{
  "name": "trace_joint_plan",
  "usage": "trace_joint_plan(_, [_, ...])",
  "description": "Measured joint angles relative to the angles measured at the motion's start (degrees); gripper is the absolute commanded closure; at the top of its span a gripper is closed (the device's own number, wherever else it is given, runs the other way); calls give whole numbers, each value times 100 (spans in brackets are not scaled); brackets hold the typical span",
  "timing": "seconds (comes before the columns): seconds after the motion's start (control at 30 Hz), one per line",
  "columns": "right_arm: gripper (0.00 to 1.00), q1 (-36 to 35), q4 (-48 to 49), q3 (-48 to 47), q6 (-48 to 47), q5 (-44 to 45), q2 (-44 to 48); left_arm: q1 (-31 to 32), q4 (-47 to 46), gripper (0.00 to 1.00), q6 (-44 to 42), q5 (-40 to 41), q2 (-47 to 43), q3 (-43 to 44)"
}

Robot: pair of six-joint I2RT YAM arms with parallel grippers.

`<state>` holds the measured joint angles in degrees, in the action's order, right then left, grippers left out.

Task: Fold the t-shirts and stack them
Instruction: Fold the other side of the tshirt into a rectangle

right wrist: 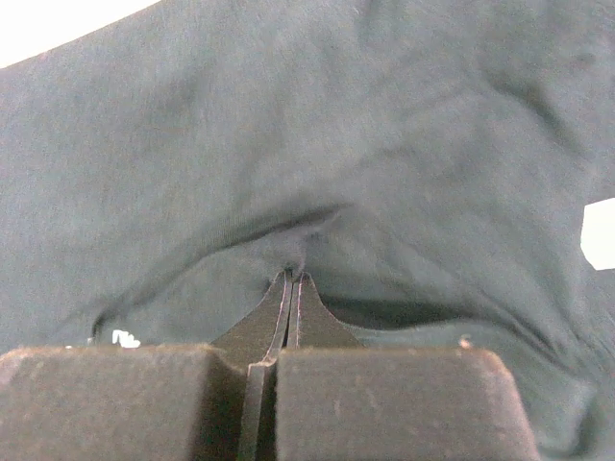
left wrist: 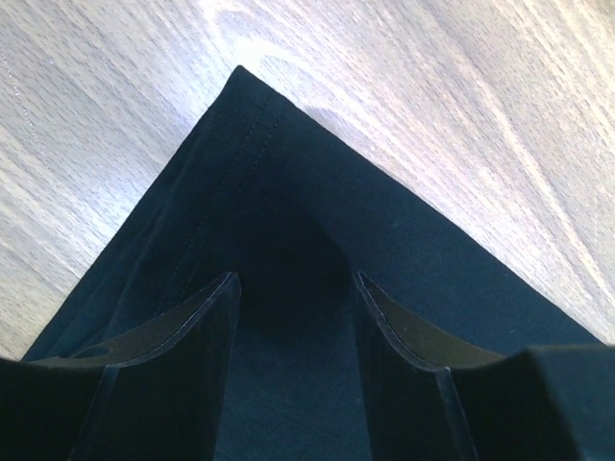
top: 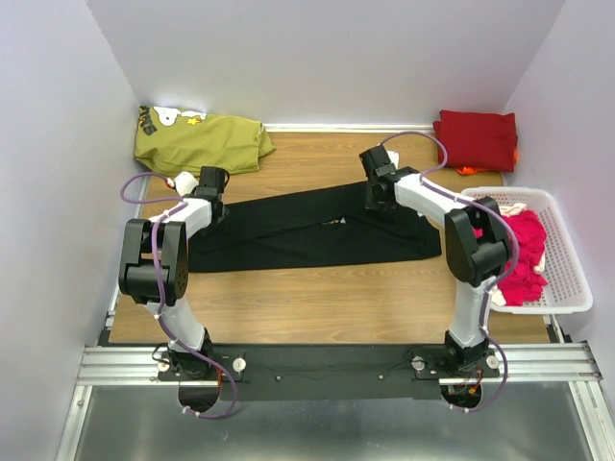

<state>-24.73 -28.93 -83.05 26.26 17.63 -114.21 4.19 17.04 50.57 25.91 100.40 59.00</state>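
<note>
Top view: black t-shirt (top: 307, 230) lies as long band on counter (top: 317, 298), left end effector (top: 211, 190) at one end, right end effector (top: 377, 187) at other. Red t-shirt (top: 476, 139) folded beyond right one. Olive t-shirt (top: 202, 142) rumpled, pink t-shirts (top: 524, 254) in basket (top: 569, 283). Mostly undone, I judge.

Left wrist: fingers (left wrist: 207, 317) spread, corner just ahead, ungripped.

Right wrist: fingers (right wrist: 279, 307) pressed together, pinching black ridge, unseen from above.

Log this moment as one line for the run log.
left fingers: open over black t-shirt corner | right fingers: shut, pinching black t-shirt | folded red t-shirt: far right corner | pink t-shirts: in white basket
</note>
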Motion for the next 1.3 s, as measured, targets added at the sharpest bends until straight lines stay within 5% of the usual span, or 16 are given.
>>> trace_joint_plan(0.63, [99,-1095,-291,1915,935,315,1631,0,-26,43,-22,-61,0,0])
trace_joint_plan(0.7, [93,-1244,-304,2070,1088,319,1633,0,-26,43,-22,-70,0,0])
trace_joint_plan(0.73, [78,-1290,-317,2111,1156,321,1633,0,-26,43,-22,-72,0,0])
trace_joint_plan(0.87, [57,-1646,-341,2271,1526,396,1633,0,-26,43,-24,-81,0,0])
trace_joint_plan(1.3, [55,-2328,-767,2243,2175,1075,1775,0,-26,43,-48,-87,2,0])
